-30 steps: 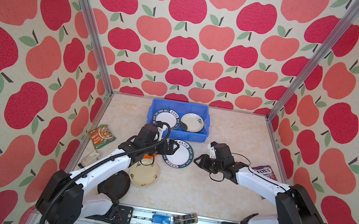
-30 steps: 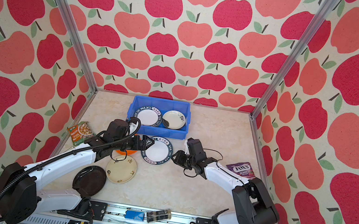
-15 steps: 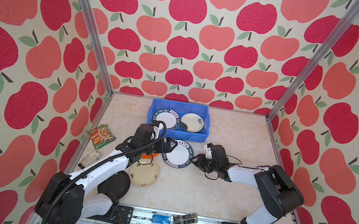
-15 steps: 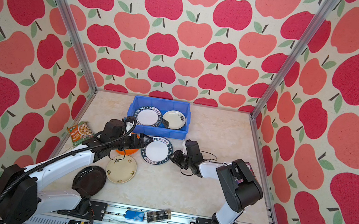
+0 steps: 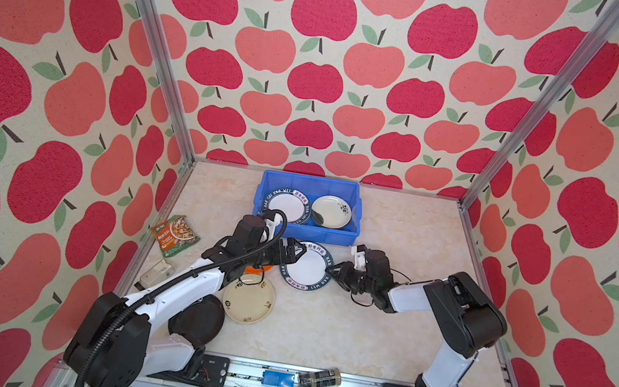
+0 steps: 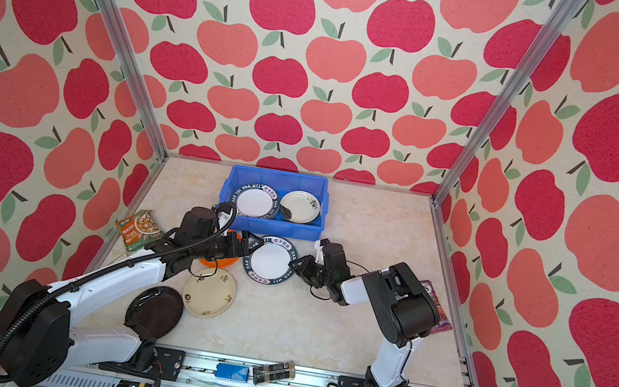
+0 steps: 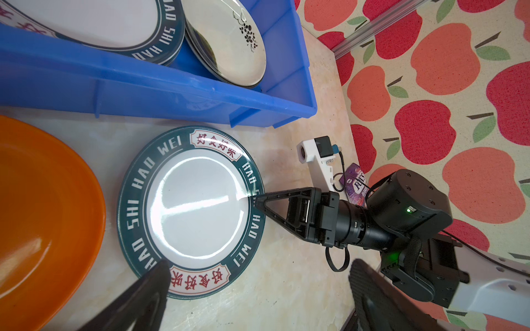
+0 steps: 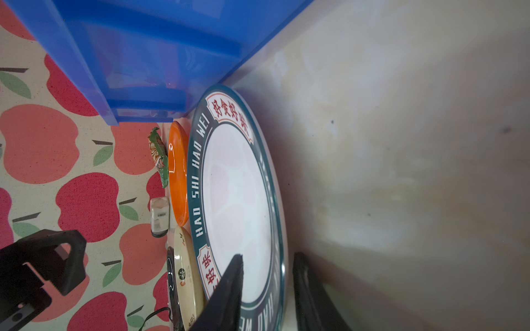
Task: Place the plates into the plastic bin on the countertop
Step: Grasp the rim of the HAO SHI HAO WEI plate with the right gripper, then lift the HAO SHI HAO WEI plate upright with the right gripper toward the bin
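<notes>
A white plate with a dark lettered rim (image 5: 307,265) (image 7: 195,206) lies flat on the countertop (image 5: 397,238) in front of the blue plastic bin (image 5: 312,181) (image 7: 143,91). My right gripper (image 5: 333,270) (image 8: 268,256) straddles its right rim, one finger over the face and one outside, with a gap still showing. Wide open, my left gripper (image 5: 295,257) (image 7: 255,295) sits at the plate's left edge. The bin holds a lettered plate (image 5: 286,208) and a flower plate (image 5: 332,211). Orange (image 6: 219,262), cream (image 5: 249,298) and black (image 6: 154,311) plates lie by my left arm.
A snack packet (image 5: 175,234) and a small white box (image 5: 156,271) lie at the left rail. A purple packet (image 6: 437,307) is partly hidden behind the right arm. A jar (image 5: 318,378) and a small blue box (image 5: 278,379) rest on the front rail.
My right gripper slid left onto the lettered plate's rim while its fingers narrowed. The left gripper stayed at the plate's left edge, wide open.
</notes>
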`<state>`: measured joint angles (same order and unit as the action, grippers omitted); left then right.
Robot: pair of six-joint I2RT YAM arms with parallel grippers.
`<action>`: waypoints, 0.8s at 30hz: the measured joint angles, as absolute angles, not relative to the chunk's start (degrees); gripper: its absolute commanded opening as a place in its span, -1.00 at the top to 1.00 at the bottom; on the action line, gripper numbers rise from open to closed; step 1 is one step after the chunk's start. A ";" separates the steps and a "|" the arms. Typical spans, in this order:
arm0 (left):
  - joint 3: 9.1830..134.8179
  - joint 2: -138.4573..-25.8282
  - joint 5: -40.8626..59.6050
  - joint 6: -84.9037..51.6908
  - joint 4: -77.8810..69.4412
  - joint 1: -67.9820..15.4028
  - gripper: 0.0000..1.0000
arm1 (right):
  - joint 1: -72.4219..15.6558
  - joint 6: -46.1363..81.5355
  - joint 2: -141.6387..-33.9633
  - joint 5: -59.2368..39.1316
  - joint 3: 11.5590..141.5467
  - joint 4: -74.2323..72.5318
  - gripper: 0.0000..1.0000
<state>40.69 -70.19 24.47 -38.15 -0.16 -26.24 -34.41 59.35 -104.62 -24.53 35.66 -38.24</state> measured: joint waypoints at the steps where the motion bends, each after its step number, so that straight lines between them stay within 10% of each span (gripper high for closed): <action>1: 40.69 -70.19 24.47 -38.15 -0.14 -26.24 -0.99 | -34.33 59.72 -105.01 -24.67 35.40 -39.31 0.44; 24: 41.21 -70.06 24.47 -37.36 2.92 -20.67 -0.98 | -32.95 61.39 -104.68 -26.70 33.45 -39.99 1.00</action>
